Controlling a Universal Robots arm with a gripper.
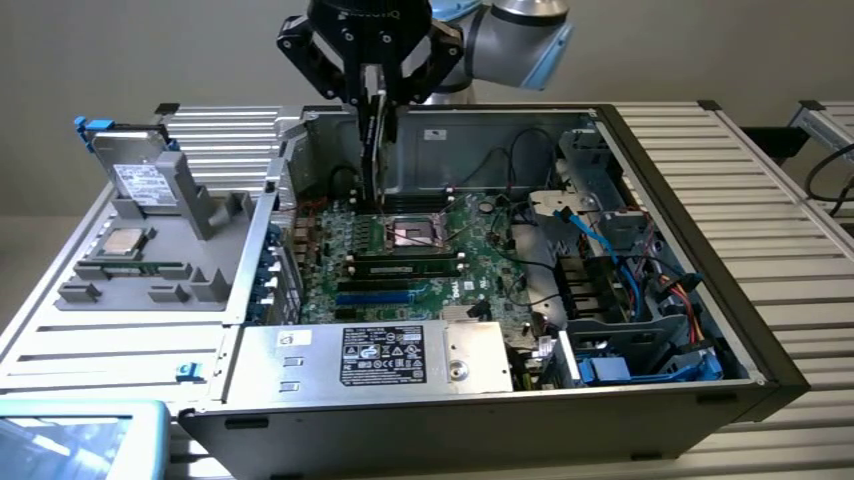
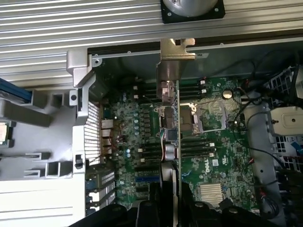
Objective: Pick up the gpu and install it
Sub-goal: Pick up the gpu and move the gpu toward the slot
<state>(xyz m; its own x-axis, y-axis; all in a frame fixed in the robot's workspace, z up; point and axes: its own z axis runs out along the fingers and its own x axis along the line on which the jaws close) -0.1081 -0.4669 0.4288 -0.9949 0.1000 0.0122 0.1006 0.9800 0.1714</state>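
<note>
You have the gpu (image 1: 378,150) clamped on edge in the end effector (image 1: 374,95), hanging upright inside the open computer case (image 1: 694,300) over the motherboard (image 1: 441,235). In the wrist view the card (image 2: 171,113) shows edge-on as a thin line, its silver bracket (image 2: 176,49) toward the case's rear wall and the processor socket (image 2: 208,118) just beside it. The card seems to hang over the socket region rather than over the blue slots (image 1: 380,297), so I judge the alignment isn't there yet. To do this well, keep the card plumb, line its lower edge along the slot's length, and match the bracket to the rear opening. Mind the seated memory stick (image 1: 407,263) and the loose cables (image 1: 534,215) on the exterior view's right. I can't tell how high the lower edge sits above the board
</note>
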